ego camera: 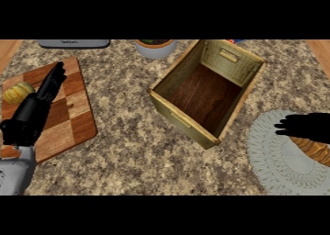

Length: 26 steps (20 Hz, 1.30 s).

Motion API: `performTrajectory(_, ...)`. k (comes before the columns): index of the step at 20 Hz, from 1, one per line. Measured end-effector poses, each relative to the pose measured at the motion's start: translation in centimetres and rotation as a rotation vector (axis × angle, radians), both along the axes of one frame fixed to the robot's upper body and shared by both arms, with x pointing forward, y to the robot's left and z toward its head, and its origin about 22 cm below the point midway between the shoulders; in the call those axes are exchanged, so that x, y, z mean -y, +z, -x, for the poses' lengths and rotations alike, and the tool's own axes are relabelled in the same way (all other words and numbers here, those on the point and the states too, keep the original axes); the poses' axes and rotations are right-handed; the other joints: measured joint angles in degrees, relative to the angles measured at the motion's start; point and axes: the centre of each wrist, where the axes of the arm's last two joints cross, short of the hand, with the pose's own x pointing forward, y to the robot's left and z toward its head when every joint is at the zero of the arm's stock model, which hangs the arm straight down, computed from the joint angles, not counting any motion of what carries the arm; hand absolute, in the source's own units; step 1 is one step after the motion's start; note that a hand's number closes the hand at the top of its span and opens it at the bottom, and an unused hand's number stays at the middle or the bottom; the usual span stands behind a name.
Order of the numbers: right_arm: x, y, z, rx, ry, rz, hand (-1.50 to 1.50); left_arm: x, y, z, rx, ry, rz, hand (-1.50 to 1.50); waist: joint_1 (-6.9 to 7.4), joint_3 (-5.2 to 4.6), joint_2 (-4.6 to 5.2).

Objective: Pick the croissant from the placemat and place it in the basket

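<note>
At the left of the counter [127, 137] we see a wooden cutting board [72, 119] with a checkered pattern, lying at a slight tilt. A yellowish, ribbed item [16, 91] sits near its upper left corner; we cannot tell what it is. Our left hand [38, 108] shows above the board, its fingers straight and pointing up and slightly right, holding nothing, the grey forearm coming in from the lower left corner.

Along the far edge we see a grey appliance [73, 43] and a pale round pot [156, 47], both cut off by the view.

In the middle stands the basket [177, 117], a rectangular box with woven walls and a dark wooden floor, turned at an angle to the counter's edges.

At the right lies a round, pale grey placemat [275, 160]. The croissant [320, 152] rests on it near the view's right edge, its long axis running from upper left to lower right, with the lower end pointing toward the right edge. Our right hand [310, 126] covers the croissant's upper left end, fingers straight and pointing left.
</note>
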Motion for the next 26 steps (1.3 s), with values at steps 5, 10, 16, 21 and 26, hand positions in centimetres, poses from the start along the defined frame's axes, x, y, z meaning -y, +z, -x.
performTrajectory(5,0.4,-1.1,0.0,-0.016,-0.008,-0.005,1.50,-0.4,0.0,-0.4,0.003,0.000,-0.001,0.00,0.11,-0.15,-0.12)
performTrajectory(10,0.7,-1.7,-0.1,-0.008,-0.006,-0.035,1.50,-0.5,-0.2,0.3,0.004,0.002,-0.003,0.00,0.31,-0.56,-0.48)
performTrajectory(16,0.3,-2.4,-0.3,0.033,0.005,-0.055,1.50,-0.5,0.1,0.2,0.010,0.004,-0.006,0.00,0.03,-1.02,-0.74)
performTrajectory(21,5.0,-1.6,1.5,0.140,-0.508,-0.062,1.50,-1.8,-0.2,0.7,-0.005,0.060,-0.011,0.00,-4.03,-0.74,-1.48)
performTrajectory(26,8.1,-0.6,3.0,0.298,-1.003,-0.053,1.50,-2.6,-0.6,1.2,-0.019,0.096,-0.014,0.00,-5.92,-0.57,-1.82)
